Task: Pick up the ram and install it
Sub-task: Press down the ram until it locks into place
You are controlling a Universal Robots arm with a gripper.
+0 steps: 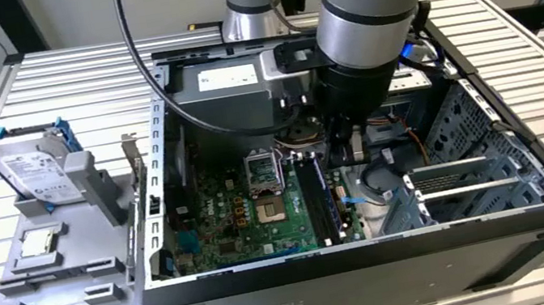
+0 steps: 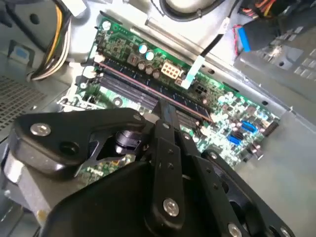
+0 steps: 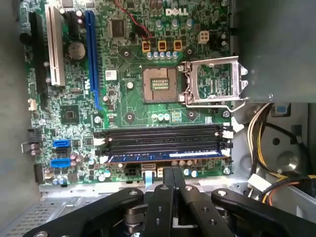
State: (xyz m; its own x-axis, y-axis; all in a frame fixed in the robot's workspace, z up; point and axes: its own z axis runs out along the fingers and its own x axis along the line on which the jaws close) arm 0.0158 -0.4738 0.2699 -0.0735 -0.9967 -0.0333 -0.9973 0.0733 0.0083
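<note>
The ram (image 3: 163, 155) is a long dark stick with a blue edge. It lies in the memory slot nearest the board's edge and next to the empty black slots (image 3: 163, 136); in the second wrist view the ram (image 2: 133, 79) runs slantwise across the green board. My gripper (image 3: 173, 173) is shut, fingers pressed together, and its tip (image 2: 164, 106) hovers above the ram near its middle. In the exterior view the gripper (image 1: 343, 153) reaches down into the open computer case (image 1: 380, 283) over the slots.
The bare CPU socket (image 3: 160, 84) has its metal frame (image 3: 215, 81) flipped open. Yellow and black cables (image 3: 266, 128) hang close by. A power supply (image 1: 227, 77) fills the case's back. Outside, a hard drive (image 1: 35, 169) stands on a grey fixture (image 1: 50, 269).
</note>
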